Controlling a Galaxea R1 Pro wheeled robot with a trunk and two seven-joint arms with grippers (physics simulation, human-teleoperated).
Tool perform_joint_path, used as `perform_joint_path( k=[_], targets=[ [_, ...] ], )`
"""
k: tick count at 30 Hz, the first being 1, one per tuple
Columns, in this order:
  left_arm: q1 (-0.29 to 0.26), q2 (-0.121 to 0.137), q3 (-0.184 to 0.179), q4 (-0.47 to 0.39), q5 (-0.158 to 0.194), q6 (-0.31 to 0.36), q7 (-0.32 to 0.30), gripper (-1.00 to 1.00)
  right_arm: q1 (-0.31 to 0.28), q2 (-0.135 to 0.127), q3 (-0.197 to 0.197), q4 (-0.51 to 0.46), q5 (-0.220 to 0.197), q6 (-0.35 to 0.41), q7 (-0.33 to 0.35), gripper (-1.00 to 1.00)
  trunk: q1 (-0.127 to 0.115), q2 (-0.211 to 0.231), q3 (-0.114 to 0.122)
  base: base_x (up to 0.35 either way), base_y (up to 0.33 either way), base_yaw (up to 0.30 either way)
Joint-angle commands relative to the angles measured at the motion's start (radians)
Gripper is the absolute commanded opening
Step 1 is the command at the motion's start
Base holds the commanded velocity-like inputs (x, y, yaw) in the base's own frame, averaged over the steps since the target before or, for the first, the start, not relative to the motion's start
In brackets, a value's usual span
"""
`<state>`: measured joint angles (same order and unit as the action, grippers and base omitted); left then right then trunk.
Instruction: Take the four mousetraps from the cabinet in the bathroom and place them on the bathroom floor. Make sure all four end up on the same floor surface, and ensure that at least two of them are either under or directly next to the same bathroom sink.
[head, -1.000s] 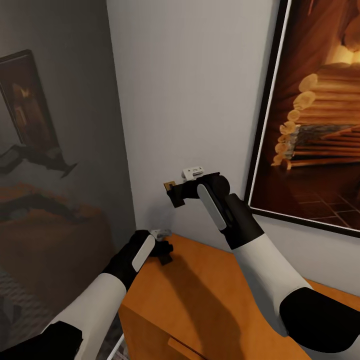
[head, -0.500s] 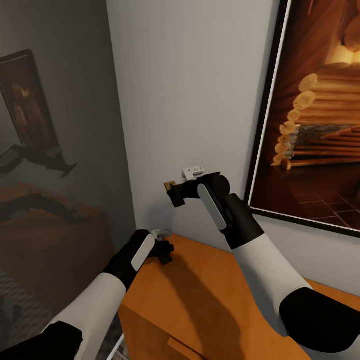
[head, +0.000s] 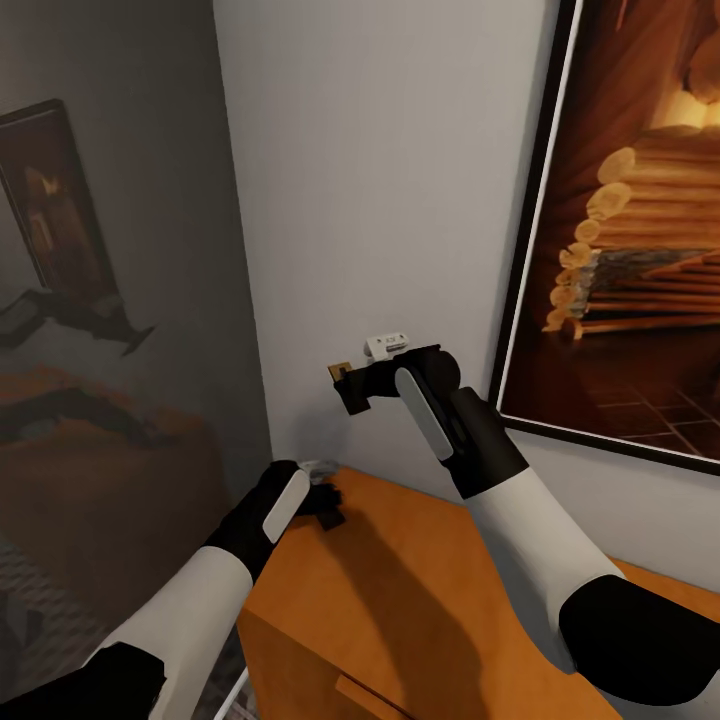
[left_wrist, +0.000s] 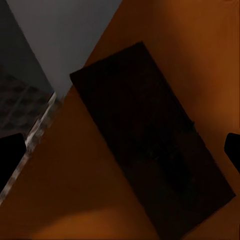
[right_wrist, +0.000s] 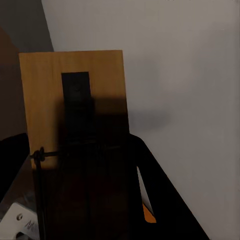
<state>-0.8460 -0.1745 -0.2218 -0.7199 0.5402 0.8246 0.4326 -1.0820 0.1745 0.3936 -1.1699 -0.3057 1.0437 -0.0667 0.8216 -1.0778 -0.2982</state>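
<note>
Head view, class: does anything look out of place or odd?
Yes. The right gripper holds a mousetrap in the air close to the wall, above the cabinet; the task wants it on the floor.

One mousetrap (left_wrist: 150, 140) flat on the cabinet (head: 420, 590) top's left corner, another mousetrap (right_wrist: 75, 130) above it.

One mousetrap (right_wrist: 75, 130), tan wood with a dark centre strip and wire, is held up in the air before the white wall. A second mousetrap (left_wrist: 150, 140), dark and flat, lies on the orange-brown cabinet (head: 400, 590) top near its corner.
</note>
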Motion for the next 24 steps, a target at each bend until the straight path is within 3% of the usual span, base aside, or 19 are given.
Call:
perform_joint_path(
  k=[1, 11, 24],
  targets=[
    [-0.001, 0.0, -0.001, -0.002, 0.011, 0.001, 0.021, 1.0, -0.001, 0.0, 0.001, -0.001, -0.007, 0.004, -0.007, -1.0, 0.0, -0.001, -0.001, 0.0, 0.0, 0.0],
    [-0.001, 0.0, 0.001, -0.009, 0.012, -0.001, 0.07, 1.0, -0.002, 0.0, 0.001, -0.001, -0.007, 0.004, -0.007, -1.0, 0.0, -0.001, -0.001, 0.0, 0.0, 0.0],
    [-0.001, 0.0, 0.001, -0.015, 0.012, -0.002, 0.075, 1.0, -0.001, 0.0, 0.001, -0.001, -0.007, 0.004, -0.007, -1.0, 0.0, -0.001, -0.001, 0.0, -0.006, 0.0]
  ],
)
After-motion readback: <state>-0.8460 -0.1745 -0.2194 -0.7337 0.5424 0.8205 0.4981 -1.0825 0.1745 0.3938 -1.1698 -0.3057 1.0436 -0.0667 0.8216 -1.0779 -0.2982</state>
